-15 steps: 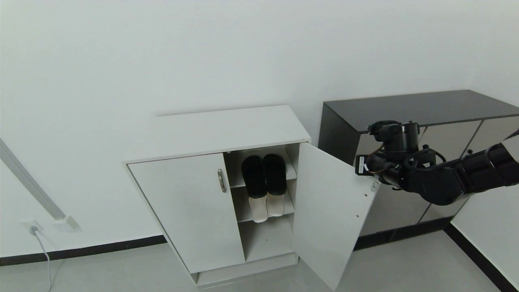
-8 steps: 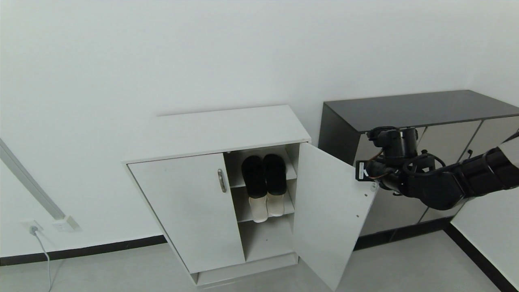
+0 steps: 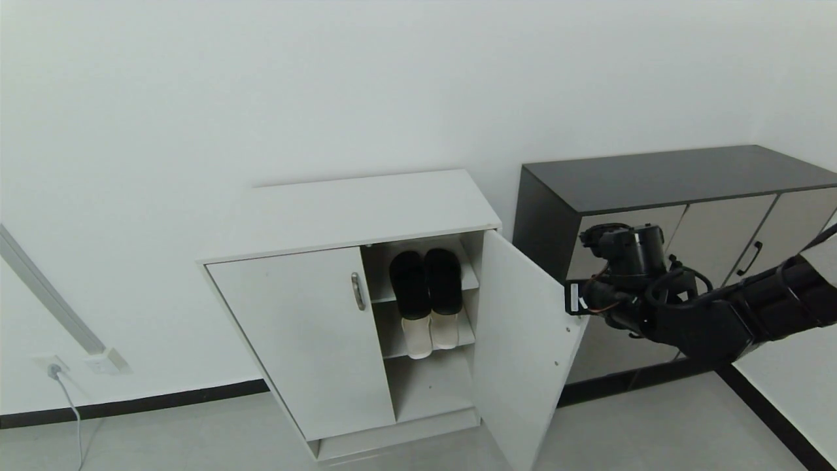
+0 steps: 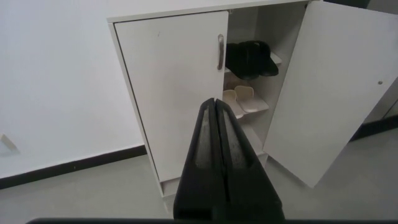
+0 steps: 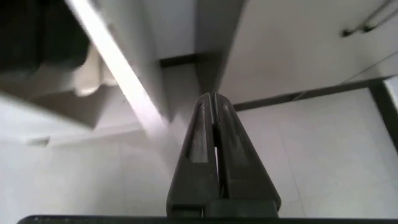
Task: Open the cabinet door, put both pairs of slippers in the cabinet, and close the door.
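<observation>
The jaws of the right gripper [image 3: 571,298] are pressed shut, empty, at the free edge of the door [image 3: 523,340], a light, stiff, hinged panel judged best pushed flat there, the slippers [image 3: 443,288] shelved in the cabinet [image 3: 353,209] beyond it; those of the left gripper [image 4: 216,109] are closed too.

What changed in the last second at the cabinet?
The right claw moved left and down, and the right door swung partway toward closing with it. Nothing grasped or released. The black slippers, white slippers and left door stayed put.
</observation>
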